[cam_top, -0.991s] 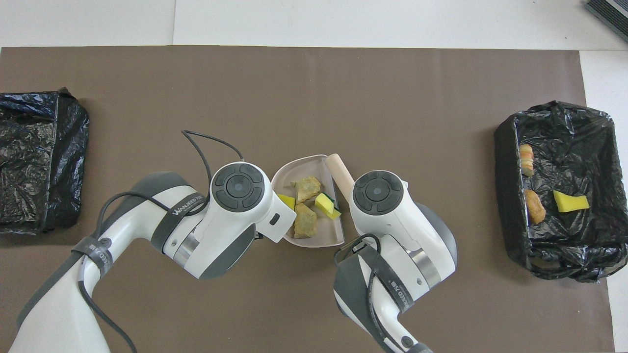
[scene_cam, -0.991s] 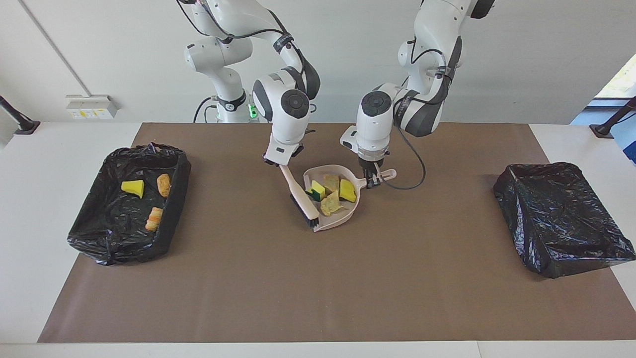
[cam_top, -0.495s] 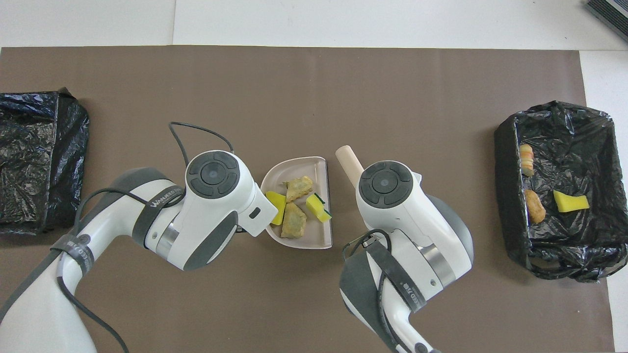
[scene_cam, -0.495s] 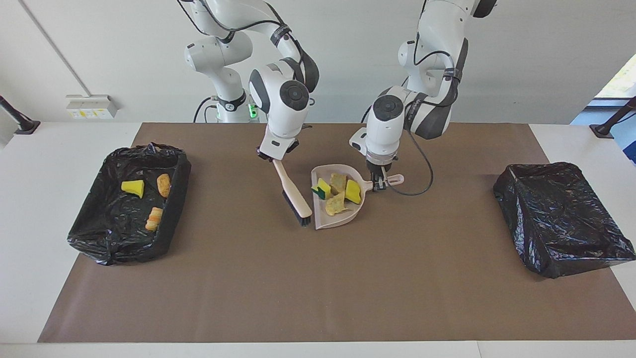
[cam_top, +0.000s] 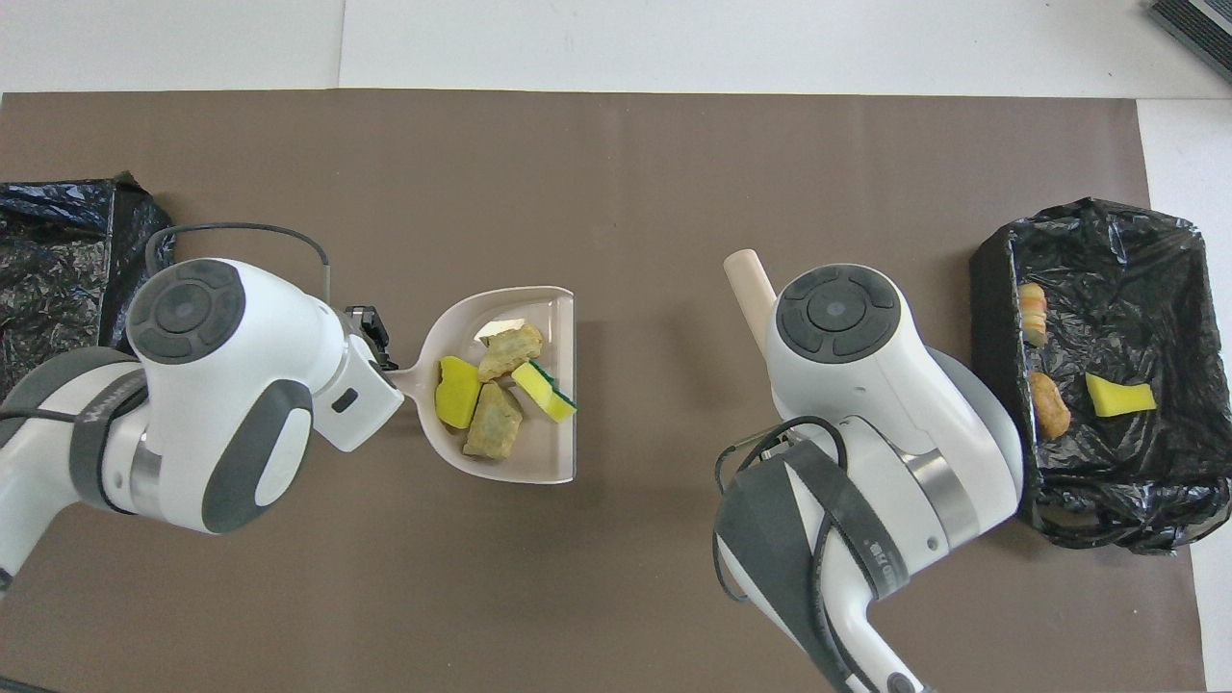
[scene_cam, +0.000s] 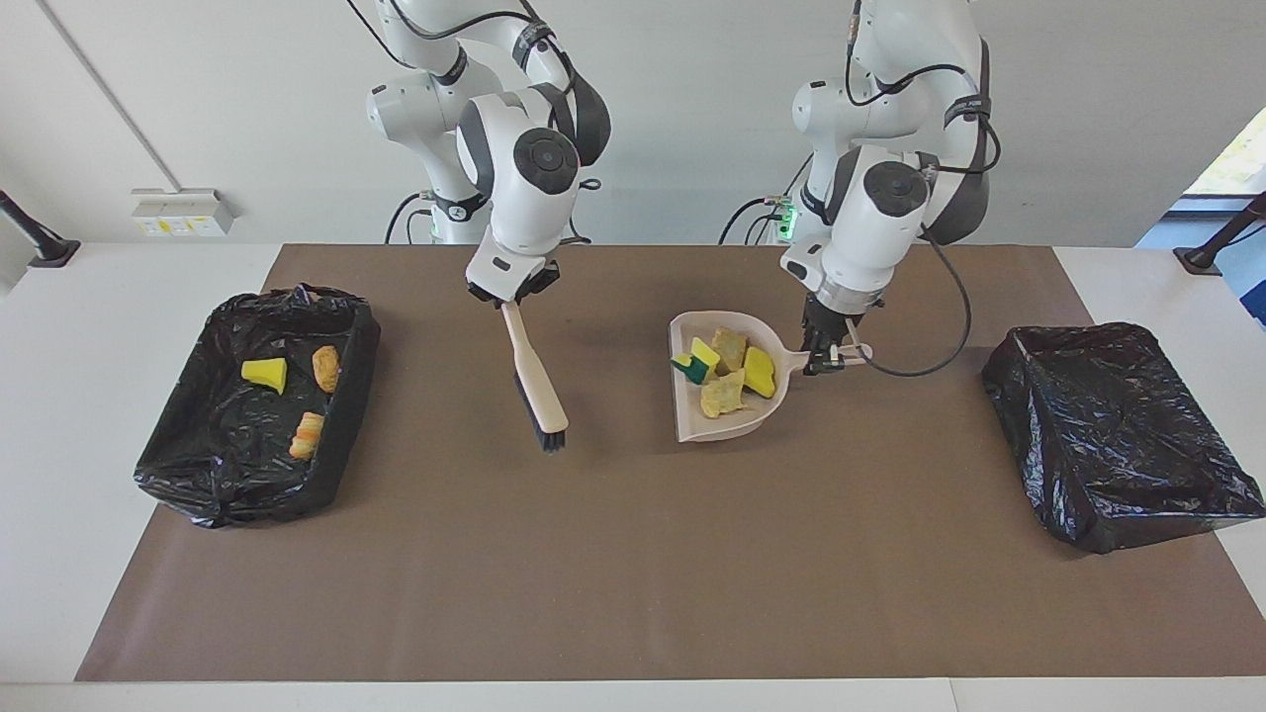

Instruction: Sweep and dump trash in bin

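A pale pink dustpan (scene_cam: 714, 425) (cam_top: 553, 452) is held level by its handle, with my left gripper (scene_cam: 823, 358) (cam_top: 373, 330) shut on it, over the mat's middle toward the left arm's end. Several pieces of trash (scene_cam: 759, 372) (cam_top: 457, 392) lie in it: yellow sponge bits and beige chunks. My right gripper (scene_cam: 506, 295) is shut on the handle of the beige brush (scene_cam: 534, 381) (cam_top: 749, 279), which hangs tilted with its bristles down. In the overhead view the right wrist hides that gripper. More trash (scene_cam: 264, 373) (cam_top: 1116, 395) lies in the black-lined bin (scene_cam: 351, 396) (cam_top: 991, 318) at the right arm's end.
A second black-lined bin (scene_cam: 1118, 435) (cam_top: 58, 279) stands at the left arm's end of the table, with nothing showing inside. A brown mat (scene_cam: 633, 574) covers the table between the two bins.
The two arms have drawn apart. My left gripper carried the dustpan with its trash toward the left arm's end, and my right gripper swung the brush toward the right arm's end.
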